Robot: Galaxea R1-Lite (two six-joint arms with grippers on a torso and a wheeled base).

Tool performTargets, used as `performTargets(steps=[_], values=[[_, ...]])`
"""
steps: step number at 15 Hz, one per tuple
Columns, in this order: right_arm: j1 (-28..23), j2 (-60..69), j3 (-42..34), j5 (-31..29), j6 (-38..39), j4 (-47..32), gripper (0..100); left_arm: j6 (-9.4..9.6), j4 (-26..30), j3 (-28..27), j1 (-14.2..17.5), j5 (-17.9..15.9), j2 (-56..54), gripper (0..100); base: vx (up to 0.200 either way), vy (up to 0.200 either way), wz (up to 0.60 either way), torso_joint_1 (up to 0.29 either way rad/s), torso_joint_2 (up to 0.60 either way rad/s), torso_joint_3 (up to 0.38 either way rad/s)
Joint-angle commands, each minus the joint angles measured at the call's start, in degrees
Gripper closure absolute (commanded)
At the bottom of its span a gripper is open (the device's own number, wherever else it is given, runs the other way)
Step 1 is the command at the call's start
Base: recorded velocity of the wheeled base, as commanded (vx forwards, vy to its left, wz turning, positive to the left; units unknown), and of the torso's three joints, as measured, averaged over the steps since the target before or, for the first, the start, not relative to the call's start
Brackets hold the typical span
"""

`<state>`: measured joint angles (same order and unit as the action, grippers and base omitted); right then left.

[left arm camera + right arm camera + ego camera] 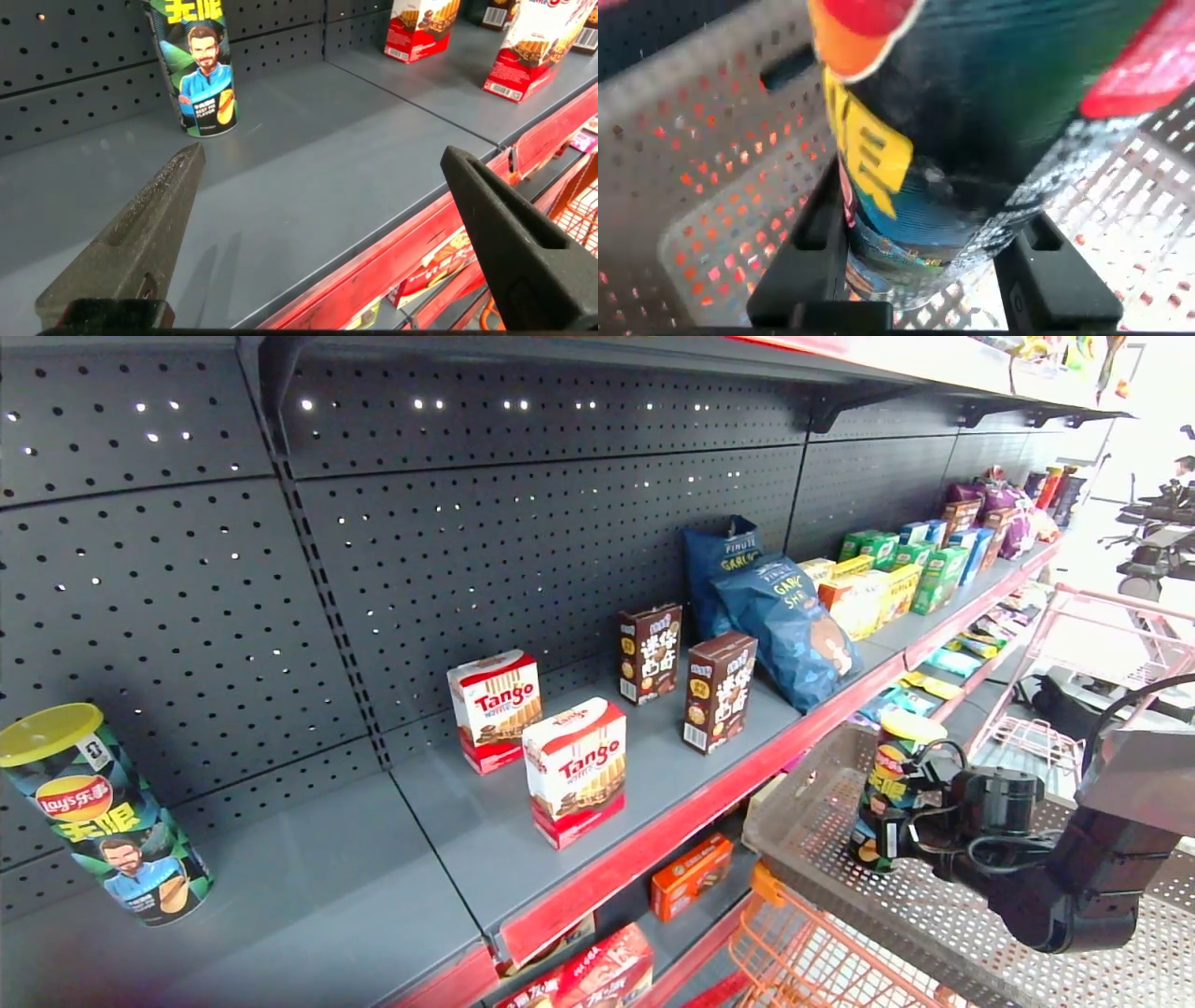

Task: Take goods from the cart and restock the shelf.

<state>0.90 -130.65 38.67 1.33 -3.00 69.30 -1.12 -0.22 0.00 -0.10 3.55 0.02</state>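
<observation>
**Chip canister gripped inside the cart crate, shelf partly stocked**

Nearest, on the right: right gripper, fingers pressed against both sides of an upright green chip canister with a yellow lid. Canister inside a grey perforated crate, close to the crate wall facing the shelf. Contact between canister base and crate floor impossible to judge. Crate seated on top of an orange wire cart, just beside the red shelf edge.

On the left: left gripper hovering above the grey shelf board, fingers spread wide, nothing between them.

Under that board, a lower shelf with an orange box and red packs, near the cart.

On the shelf board itself, from close to distant:

- A second chip canister of the same design, standing near the pegboard back panel at the left end.
- Well apart from it, two red-and-white wafer boxes, upright, one near the front edge, one behind it by the back panel.
- Next, two brown biscuit boxes, upright, staggered the same way.
- Then two dark blue chip bags, the front one leaning back onto the rear one.
- Beyond the bags, a cluster of yellow boxes, then green boxes, packed close together.
- At the far end, purple bags and more packs, too small to identify.
</observation>
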Motion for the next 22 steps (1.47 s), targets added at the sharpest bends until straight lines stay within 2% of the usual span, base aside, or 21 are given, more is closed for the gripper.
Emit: performTargets(steps=[1,3,5,7,8,9,13,16,20,22], values=[[0.15,4.35,1.32,-0.19,0.01,-0.31,100,-0.02,-0.04,0.00,0.01,0.06,-0.02,0,0.000,0.000,0.00,0.000,0.00,0.000],[0.42,11.12,0.09,-0.89,0.36,-4.62,100,-0.02,-0.04,0.00,0.01,-0.03,-0.02,0,0.000,0.000,0.00,0.000,0.00,0.000],[0.42,19.38,-2.02,-5.81,0.36,-12.70,100,-0.02,-0.04,0.00,0.01,-0.03,-0.02,0,0.000,0.000,0.00,0.000,0.00,0.000],[0.68,30.36,-5.62,-14.51,0.80,-22.81,100,-0.02,-0.04,0.00,0.01,0.06,-0.02,0,0.000,0.000,0.00,0.000,0.00,0.000],[0.77,30.63,-5.71,-14.86,0.80,-23.07,100,-0.02,-0.04,0.00,0.01,0.06,-0.02,0,0.000,0.000,0.00,0.000,0.00,0.000],[2.00,37.22,-9.49,-20.93,0.80,-27.47,100,-0.02,-0.04,0.00,0.01,0.06,-0.02,0,0.000,0.000,0.00,0.000,0.00,0.000],[2.17,46.62,-19.95,-22.25,2.21,-25.97,100,-0.02,-0.04,0.00,0.01,0.06,-0.02,0,0.000,0.000,0.45,0.001,0.00,0.005],[1.47,47.24,-19.86,-22.25,1.86,-22.81,100,-0.02,-0.04,0.00,0.01,-0.03,-0.02,0,0.000,0.000,0.60,0.004,0.00,0.004],[0.86,47.33,-19.51,-22.25,1.77,-22.46,100,-0.02,-0.04,0.00,0.01,0.06,-0.02,0,0.000,0.000,0.00,0.000,0.00,0.000],[1.91,47.77,-19.86,-22.16,1.68,-22.02,100,-0.02,-0.04,0.00,0.01,0.06,-0.02,0,0.000,0.000,0.60,0.002,0.00,0.002]])
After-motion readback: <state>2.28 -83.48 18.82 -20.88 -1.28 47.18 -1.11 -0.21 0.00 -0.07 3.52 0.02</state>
